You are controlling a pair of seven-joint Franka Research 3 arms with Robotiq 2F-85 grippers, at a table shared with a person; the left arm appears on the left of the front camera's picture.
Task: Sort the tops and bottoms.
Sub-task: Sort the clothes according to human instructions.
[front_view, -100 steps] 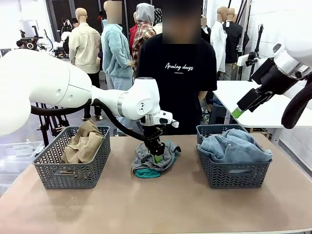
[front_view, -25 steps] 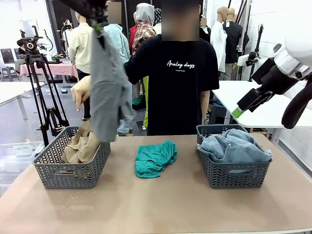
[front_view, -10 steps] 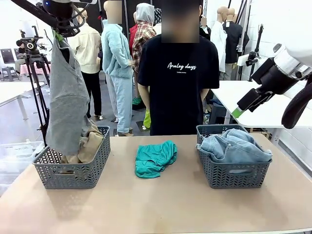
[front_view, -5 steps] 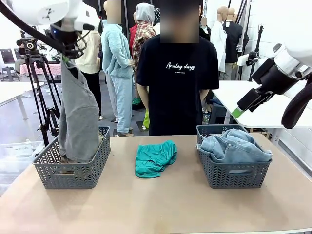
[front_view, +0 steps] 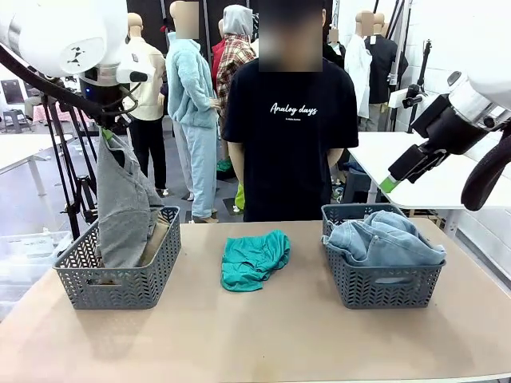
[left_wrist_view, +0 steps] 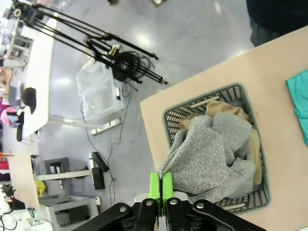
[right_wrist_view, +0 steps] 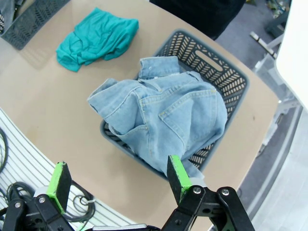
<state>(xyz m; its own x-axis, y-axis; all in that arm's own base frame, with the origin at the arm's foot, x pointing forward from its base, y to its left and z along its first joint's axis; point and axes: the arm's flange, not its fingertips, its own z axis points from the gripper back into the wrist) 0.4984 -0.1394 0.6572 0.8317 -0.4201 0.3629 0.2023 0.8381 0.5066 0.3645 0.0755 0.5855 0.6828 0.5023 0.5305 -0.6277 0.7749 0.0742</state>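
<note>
My left gripper (front_view: pixel 107 134) (left_wrist_view: pixel 160 185) is shut on the heather grey top (front_view: pixel 121 203) (left_wrist_view: pixel 207 159). The top hangs from it into the left basket (front_view: pixel 118 279) (left_wrist_view: pixel 169 118), over the tan khaki top (front_view: pixel 156 235) (left_wrist_view: pixel 215 107). The teal green top (front_view: pixel 253 258) (right_wrist_view: pixel 96 36) (left_wrist_view: pixel 300 103) lies crumpled on the table's middle. Light blue denim jeans (front_view: pixel 383 238) (right_wrist_view: pixel 163 120) fill the right basket (front_view: pixel 382 286) (right_wrist_view: pixel 219 74). My right gripper (front_view: pixel 389 184) (right_wrist_view: pixel 118 180) is open, high above the jeans.
A person in a black T-shirt (front_view: pixel 289 128) stands at the table's far side, arms down. A tripod (front_view: pixel 72 171) (left_wrist_view: pixel 110 50) stands on the floor beyond the left basket. The brown table (front_view: pixel 263 335) has bare room in front of the baskets.
My left gripper has risen and moved over the left basket with the grey top, whose lower part now bunches inside the basket. The right arm has not moved.
</note>
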